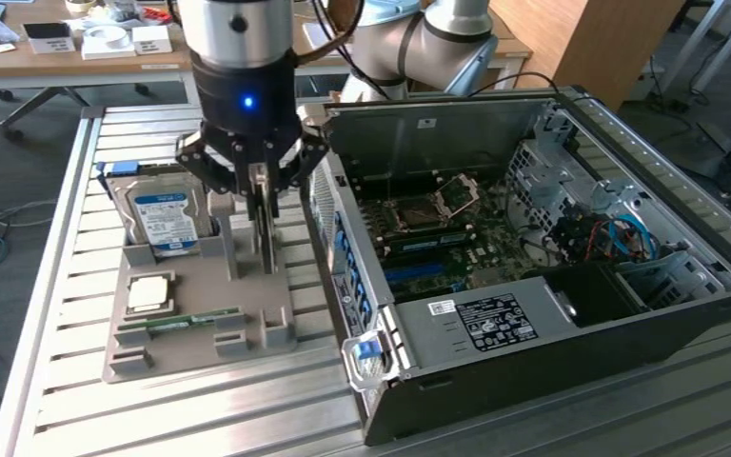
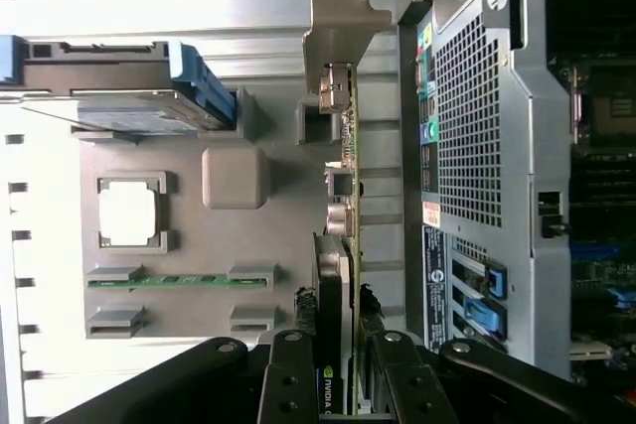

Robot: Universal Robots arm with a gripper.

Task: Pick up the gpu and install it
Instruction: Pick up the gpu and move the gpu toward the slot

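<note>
We find tool [image 1: 260,195] clamped on gpu [image 2: 346,186], fingers [image 2: 290,374] pressed against both faces. The gpu hangs on edge directly below tool, lifted out of grey holder [image 1: 187,328] on surface [image 1: 68,381]. Hard drive [image 1: 167,221] sits to one side of tool, open PC case [image 1: 556,286] to the other.

The exterior view looks down on the computer case [image 1: 569,367] from well off. The wrist view faces down close beside it, sharing its perforated wall [image 2: 467,126].
</note>
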